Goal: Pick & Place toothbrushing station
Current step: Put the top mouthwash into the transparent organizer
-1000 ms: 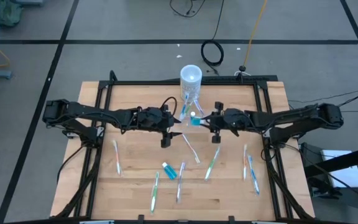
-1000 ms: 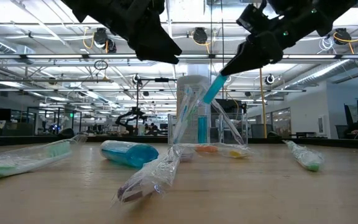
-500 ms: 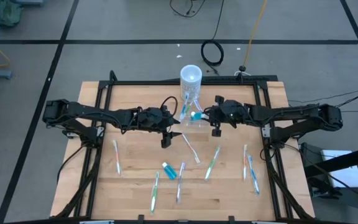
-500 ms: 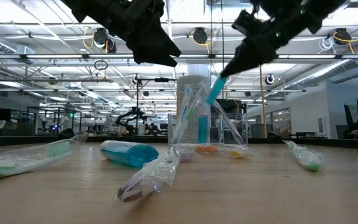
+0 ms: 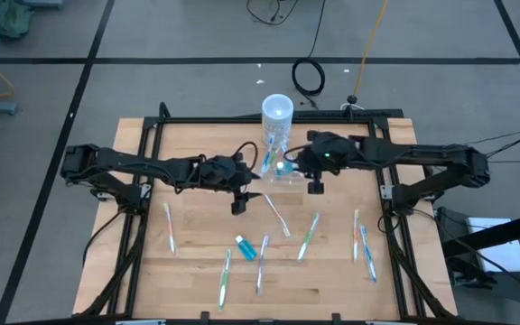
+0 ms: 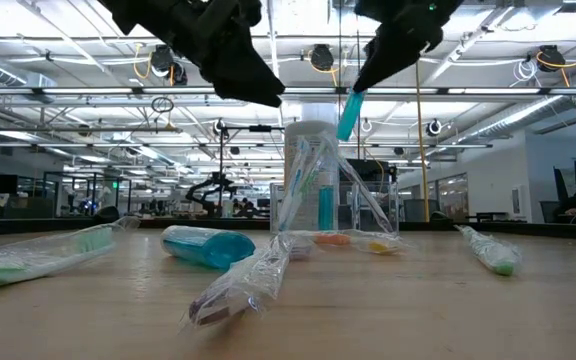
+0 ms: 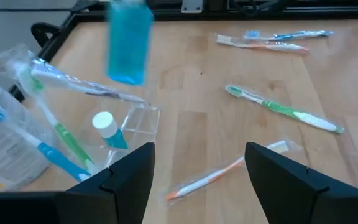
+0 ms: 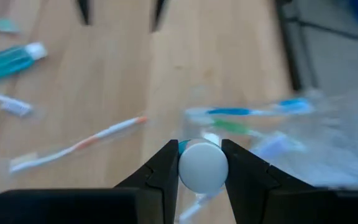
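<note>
My right gripper [image 6: 366, 78] is shut on a small blue tube [image 6: 348, 113] and holds it above the clear container [image 5: 276, 172] at the table's far middle. Wrapped toothbrushes [image 7: 58, 134] lean inside the container [image 7: 129, 127], and a white-capped tube [image 7: 106, 127] stands in it. My left gripper [image 7: 197, 177] hovers open just left of the container, above the table, with nothing between its fingers [image 5: 238, 194]. A tall white cylinder [image 5: 277, 112] stands behind the container. My right gripper pinches the tube's white cap end [image 8: 202, 167] between its two fingers [image 8: 164, 169]. They slant down from the table's right side. The blue body [image 7: 129, 43] hangs below them, nearly upright, clear of the container and the table.
Another blue tube [image 5: 245, 247] lies on the near middle of the table. Wrapped toothbrushes lie scattered: at the left [image 5: 169, 227], near the front [image 5: 225, 276], in the middle [image 5: 276, 213] and at the right [image 5: 365, 250]. A black frame [image 5: 382, 194] borders the board.
My right gripper has risen with the blue tube. It has tipped steeper, so the tube now hangs more upright and higher above the container. The left gripper has kept still.
</note>
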`<state>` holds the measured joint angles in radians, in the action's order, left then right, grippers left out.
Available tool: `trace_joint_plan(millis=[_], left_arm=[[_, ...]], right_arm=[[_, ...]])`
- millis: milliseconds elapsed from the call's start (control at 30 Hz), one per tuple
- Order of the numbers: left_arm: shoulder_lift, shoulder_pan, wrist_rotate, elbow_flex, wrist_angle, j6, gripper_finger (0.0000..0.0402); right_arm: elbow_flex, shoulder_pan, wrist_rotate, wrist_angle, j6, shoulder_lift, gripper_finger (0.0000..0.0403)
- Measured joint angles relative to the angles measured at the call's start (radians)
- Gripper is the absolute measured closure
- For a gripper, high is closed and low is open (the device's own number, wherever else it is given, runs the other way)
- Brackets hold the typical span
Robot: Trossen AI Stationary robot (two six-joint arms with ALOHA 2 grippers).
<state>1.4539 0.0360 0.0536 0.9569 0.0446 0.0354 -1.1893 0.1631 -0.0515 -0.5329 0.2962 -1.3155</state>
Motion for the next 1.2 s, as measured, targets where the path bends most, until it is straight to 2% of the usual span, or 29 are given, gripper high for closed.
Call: trace_joint_plan(millis=[133, 233, 467, 867, 1033, 1200], left_arm=[[-0.066, 0.025, 0.008, 0.0, 0.063, 0.012, 0.0146], [-0.131, 0.048, 0.053, 0.0, 0.117, -0.001, 0.0146], [-0.246, 0.1, 0.105, 0.0, 0.178, 0.015, 0.0146], [-0.229, 0.133, 0.105, 0.0, 0.154, 0.089, 0.0146], [-0.229, 0.146, 0.105, 0.001, 0.124, 0.091, 0.0146], [-0.23, 0.152, 0.105, 0.001, 0.12, 0.091, 0.0146]], right_arm=[[-0.054, 0.017, 0.028, -0.101, 0.005, -0.099, 0.0306], [-0.066, 0.024, 0.028, -0.11, 0.013, -0.154, 0.0304], [-0.07, 0.053, 0.033, -0.081, 0.025, -0.187, 0.0304], [-0.06, 0.092, 0.031, -0.057, -0.001, -0.192, 0.0304], [0.009, 0.102, 0.106, 0.038, -0.004, -0.205, 0.0303], [0.104, 0.104, 0.105, 0.124, -0.003, -0.205, 0.0303]])
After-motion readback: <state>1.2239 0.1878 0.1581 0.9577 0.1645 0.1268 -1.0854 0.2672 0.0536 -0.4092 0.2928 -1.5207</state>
